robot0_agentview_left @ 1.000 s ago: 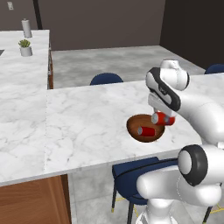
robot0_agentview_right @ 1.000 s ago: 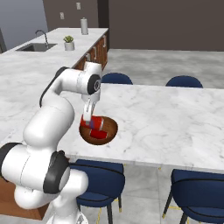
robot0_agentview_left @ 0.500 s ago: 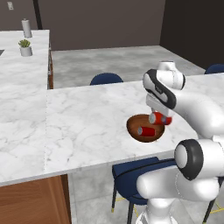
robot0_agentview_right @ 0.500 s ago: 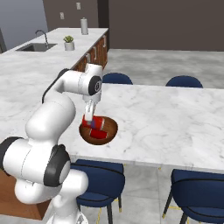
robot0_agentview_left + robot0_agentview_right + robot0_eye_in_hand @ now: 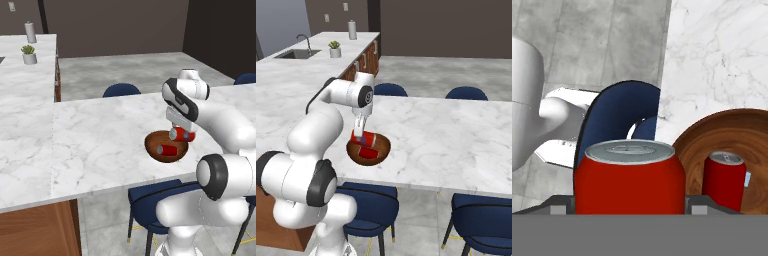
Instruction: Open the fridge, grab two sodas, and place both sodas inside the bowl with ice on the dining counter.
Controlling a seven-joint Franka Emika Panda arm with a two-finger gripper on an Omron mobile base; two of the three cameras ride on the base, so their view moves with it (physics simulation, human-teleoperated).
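Observation:
My gripper (image 5: 181,134) is shut on a red soda can (image 5: 180,133) and holds it just above the near rim of the brown wooden bowl (image 5: 154,150) on the dining counter (image 5: 100,135). A second soda (image 5: 167,149) lies inside the bowl. From the right base view the gripper (image 5: 360,137) holds its can (image 5: 365,138) over the bowl (image 5: 383,146), above the other soda (image 5: 368,153). In the hand view the held can (image 5: 629,177) sits between the fingertips of the gripper (image 5: 629,202), with the bowl (image 5: 697,145), the soda inside it (image 5: 724,180) and a pale ice cube (image 5: 747,179) beyond.
Dark blue chairs (image 5: 363,202) (image 5: 483,220) stand under the counter's near edge and others (image 5: 121,90) (image 5: 466,93) at its far side. A second marble counter with a sink (image 5: 298,52), a potted plant (image 5: 334,48) and a grey canister (image 5: 352,30) runs along the left.
The hand with the can has moved slightly further over the bowl and the arm has turned a little. The grip is unchanged, and the soda in the bowl has not moved.

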